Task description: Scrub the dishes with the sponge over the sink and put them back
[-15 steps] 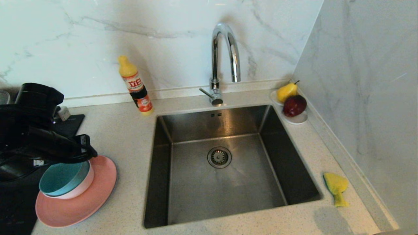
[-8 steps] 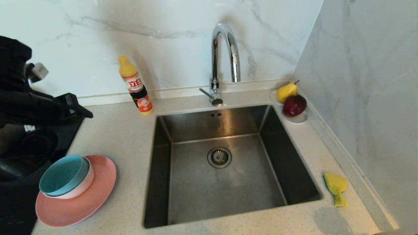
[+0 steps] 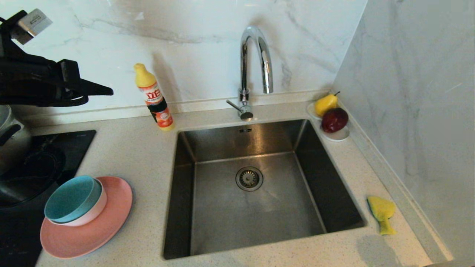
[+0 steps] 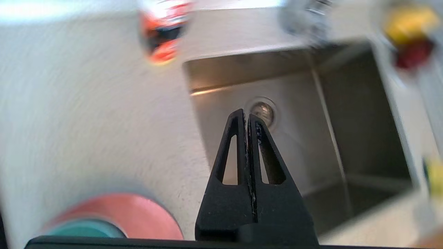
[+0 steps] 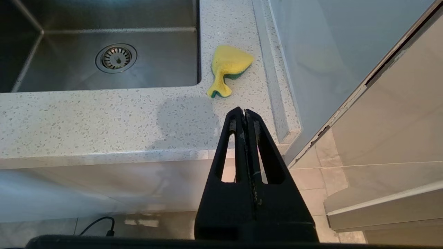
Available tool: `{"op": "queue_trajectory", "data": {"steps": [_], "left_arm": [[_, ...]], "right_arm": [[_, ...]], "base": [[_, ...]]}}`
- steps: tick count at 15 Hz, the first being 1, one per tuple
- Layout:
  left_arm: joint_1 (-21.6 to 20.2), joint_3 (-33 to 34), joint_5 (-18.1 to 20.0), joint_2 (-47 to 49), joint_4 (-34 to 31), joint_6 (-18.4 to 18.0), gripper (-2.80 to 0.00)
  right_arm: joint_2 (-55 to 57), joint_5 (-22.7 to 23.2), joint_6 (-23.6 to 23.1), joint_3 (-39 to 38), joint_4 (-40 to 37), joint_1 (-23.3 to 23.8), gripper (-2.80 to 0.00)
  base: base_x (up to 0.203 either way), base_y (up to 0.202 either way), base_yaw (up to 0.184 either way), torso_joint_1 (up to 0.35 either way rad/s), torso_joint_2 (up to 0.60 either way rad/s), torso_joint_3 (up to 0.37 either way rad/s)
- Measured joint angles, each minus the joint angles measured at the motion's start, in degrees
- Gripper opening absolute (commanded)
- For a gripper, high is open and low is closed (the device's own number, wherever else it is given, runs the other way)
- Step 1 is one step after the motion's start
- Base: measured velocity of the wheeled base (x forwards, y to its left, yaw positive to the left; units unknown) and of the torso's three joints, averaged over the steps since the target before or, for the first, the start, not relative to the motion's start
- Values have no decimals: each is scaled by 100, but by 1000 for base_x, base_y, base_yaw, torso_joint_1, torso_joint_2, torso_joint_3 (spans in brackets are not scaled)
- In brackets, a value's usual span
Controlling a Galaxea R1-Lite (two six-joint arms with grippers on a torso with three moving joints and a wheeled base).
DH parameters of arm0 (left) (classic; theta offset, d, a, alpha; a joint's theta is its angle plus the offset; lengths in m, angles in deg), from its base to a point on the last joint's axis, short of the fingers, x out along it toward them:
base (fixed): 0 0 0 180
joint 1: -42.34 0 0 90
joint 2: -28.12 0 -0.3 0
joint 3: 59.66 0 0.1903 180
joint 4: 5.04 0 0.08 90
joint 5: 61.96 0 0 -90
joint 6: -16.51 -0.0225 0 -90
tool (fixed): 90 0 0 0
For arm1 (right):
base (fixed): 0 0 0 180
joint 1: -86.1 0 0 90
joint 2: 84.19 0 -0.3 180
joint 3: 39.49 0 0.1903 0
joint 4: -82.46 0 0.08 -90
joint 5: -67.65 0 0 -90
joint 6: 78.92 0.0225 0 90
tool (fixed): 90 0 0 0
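Since the earlier frames, the left gripper (image 3: 107, 90) has lifted away from the stacked dishes and now hangs high at the left, above the counter and in front of the marble wall, its black fingers (image 4: 242, 138) pressed together on nothing. On the speckled counter (image 3: 141, 155) left of the sink, the teal bowl (image 3: 70, 198) sits nested in the pale pink bowl (image 3: 97, 211), and both rest on the round salmon-pink plate (image 3: 100, 230); this stack has not shifted. To their right is the square brushed-steel sink (image 3: 222, 218) with its round strainer drain (image 3: 249, 178) and curved chrome tap (image 3: 256, 59). At the sink's right front corner, the floppy yellow sponge with a green underside (image 3: 382, 213) lies flat on the counter. Short of that corner, off the counter's front edge, the right gripper (image 5: 245, 111) is parked with its fingers closed together and empty.
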Motion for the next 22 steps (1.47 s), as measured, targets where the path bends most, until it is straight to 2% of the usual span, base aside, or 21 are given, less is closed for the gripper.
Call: {"op": "queue_trajectory", "data": {"steps": [4, 8, 11, 13, 18, 20, 22], "left_arm": [[243, 939, -258, -893, 169, -685, -280], [299, 2351, -344, -2381, 875, -801, -280], [299, 3511, -437, -3727, 1022, -790, -280], [286, 4192, -819, -4710, 1041, -771, -280], [275, 6051, -2302, -7152, 983, -724, -280], [275, 6842, -2642, -7911, 816, -743, -280], [277, 7548, -2758, -8377, 744, -738, -280]], "right_arm": [[0, 0, 0, 0, -2, 0, -280], [0, 2, 0, 0, 0, 0, -280], [0, 0, 0, 0, -2, 0, -280], [0, 2, 2, 0, -2, 0, -280], [0, 0, 0, 0, -3, 0, -280], [0, 0, 0, 0, -2, 0, -280], [2, 0, -2, 0, -3, 0, -280]], "base": [[0, 0, 0, 0, 0, 0], [0, 0, 0, 0, 0, 0], [0, 0, 0, 0, 0, 0], [0, 0, 0, 0, 0, 0], [0, 0, 0, 0, 0, 0], [0, 0, 0, 0, 0, 0], [0, 0, 0, 0, 0, 0]]}}
